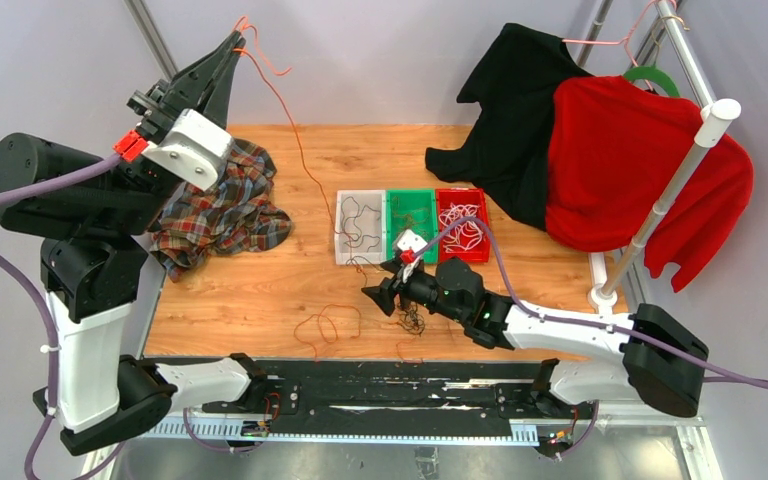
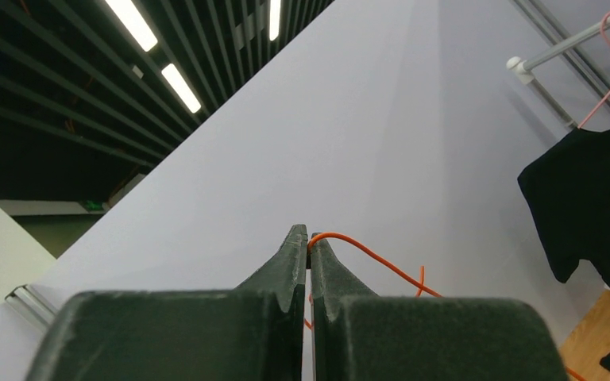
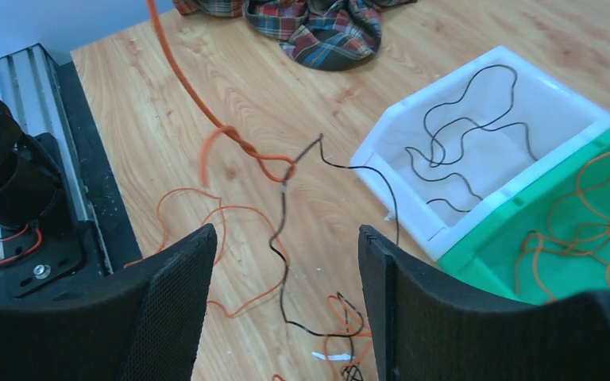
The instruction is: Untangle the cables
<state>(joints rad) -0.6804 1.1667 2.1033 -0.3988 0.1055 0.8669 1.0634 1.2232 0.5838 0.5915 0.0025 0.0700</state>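
Holding a thin orange cable (image 3: pixel 184 79) clamped between shut fingers, the left gripper (image 1: pixel 232 45) hangs high at the far left. The strand slants down to the wooden table (image 1: pixel 260 290) and twists round a thin black wire (image 3: pixel 284 194) beside the white plastic bin (image 3: pixel 397 190). The right gripper (image 3: pixel 286 234) hovers there, jaws apart and empty. Separating the two is the step in hand. Next, I judge, it must pinch the black wire beside the twist.

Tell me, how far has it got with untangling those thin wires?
Sorted wires already lie in the white bin, green bin and red bin. The left tool pinches an orange cable held high; the right tool stands open. Left: the orange-black tangle on the table.
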